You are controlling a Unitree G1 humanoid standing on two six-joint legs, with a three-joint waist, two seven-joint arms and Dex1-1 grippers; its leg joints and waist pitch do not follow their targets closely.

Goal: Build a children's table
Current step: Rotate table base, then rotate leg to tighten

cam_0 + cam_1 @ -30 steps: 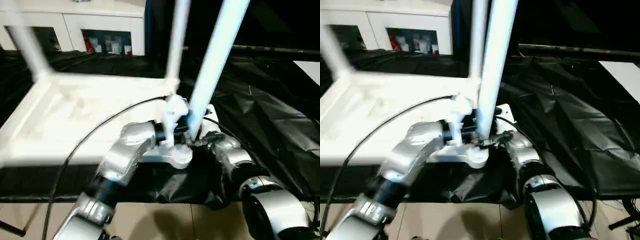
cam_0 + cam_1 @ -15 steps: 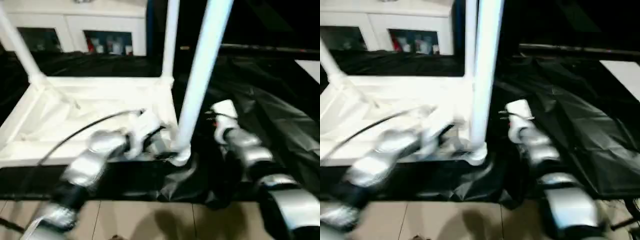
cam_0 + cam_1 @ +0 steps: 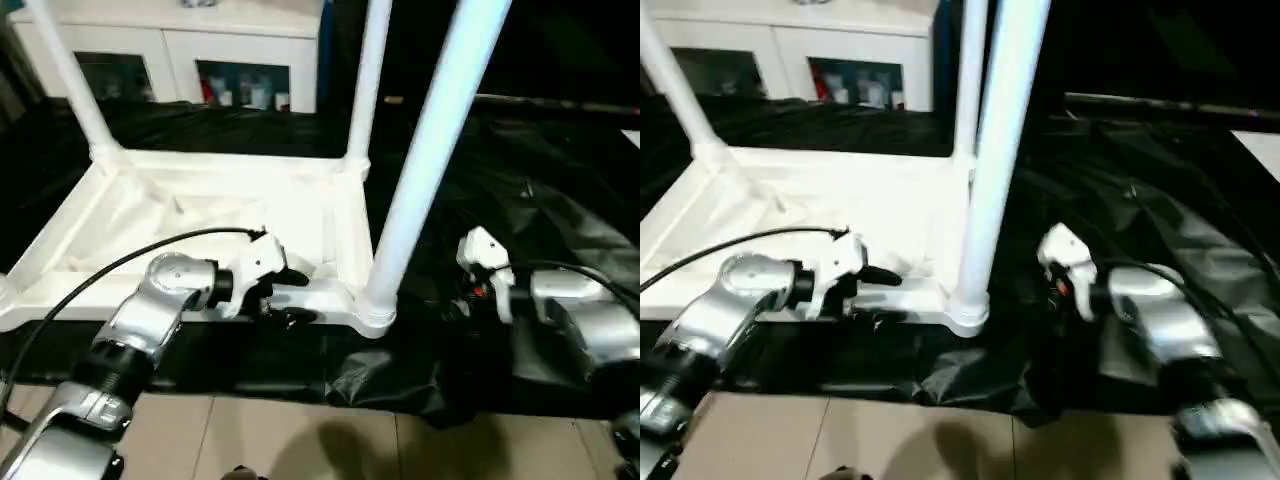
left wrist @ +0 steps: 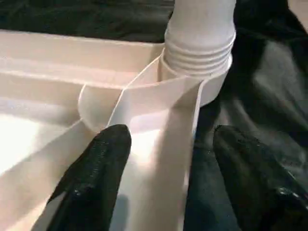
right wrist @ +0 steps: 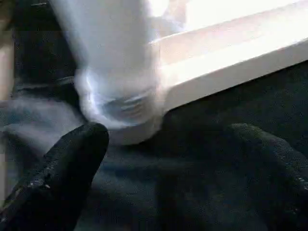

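At the near edge of the black-draped table (image 3: 560, 160), the left claw (image 4: 166, 159) is spread wide, one finger inside the rim of the upside-down tabletop (image 3: 210, 215) and the other outside over the black cloth (image 3: 380, 375), straddling the rim without gripping it. Just ahead of it the nearest leg (image 3: 430, 160) stands upright in the tabletop's near right corner socket (image 3: 376, 318), threaded collar seated. The right claw (image 5: 168, 159) is also wide open, empty, beside that socket on the cloth and apart from the leg. Farther back, two more legs (image 3: 368, 75) rise from the far corners. Beyond the table stands a white cabinet (image 3: 170, 50) with glass doors.
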